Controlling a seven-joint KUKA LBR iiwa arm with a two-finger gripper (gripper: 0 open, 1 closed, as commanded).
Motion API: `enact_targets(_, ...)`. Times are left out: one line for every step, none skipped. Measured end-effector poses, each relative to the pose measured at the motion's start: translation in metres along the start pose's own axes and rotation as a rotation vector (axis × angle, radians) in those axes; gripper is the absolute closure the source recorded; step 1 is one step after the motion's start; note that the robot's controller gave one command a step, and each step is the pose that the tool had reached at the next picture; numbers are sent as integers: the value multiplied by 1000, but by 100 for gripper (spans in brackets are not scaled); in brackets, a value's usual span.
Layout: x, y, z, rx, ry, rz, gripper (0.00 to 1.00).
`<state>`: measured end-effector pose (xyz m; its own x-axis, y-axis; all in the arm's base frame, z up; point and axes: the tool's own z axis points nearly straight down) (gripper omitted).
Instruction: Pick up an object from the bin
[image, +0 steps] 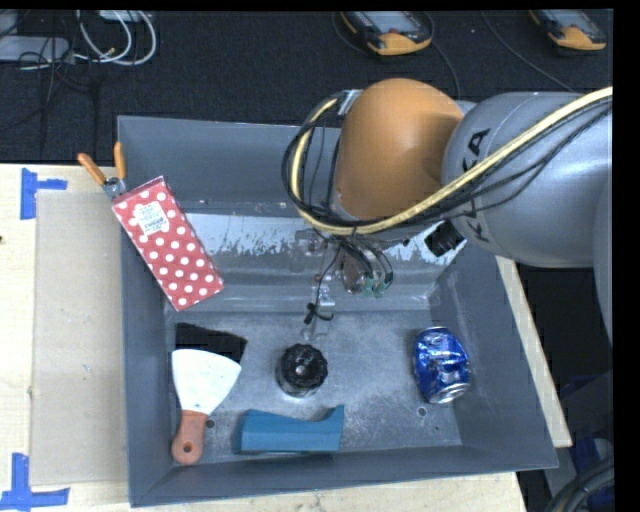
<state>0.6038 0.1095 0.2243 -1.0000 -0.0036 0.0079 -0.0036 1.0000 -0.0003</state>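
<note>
While inside bin (380, 400), crushed blue can (441, 366).

The gripper (319, 308) hangs close by a small round black knob-like object (301, 367) (mid-bin); a crushed blue metal can (441, 365) lies to its right.

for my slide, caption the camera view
Robot hand poised beside a round black object in the grey bin

bin's back wall (220, 165): right part hidden behind the arm (540, 170)
black pad (215, 342): lower edge under the white scraper (205, 380) (its kind unclear)
</note>
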Motion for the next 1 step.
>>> enact_targets(-1, -1, -5, -1, -7, 2, 0)
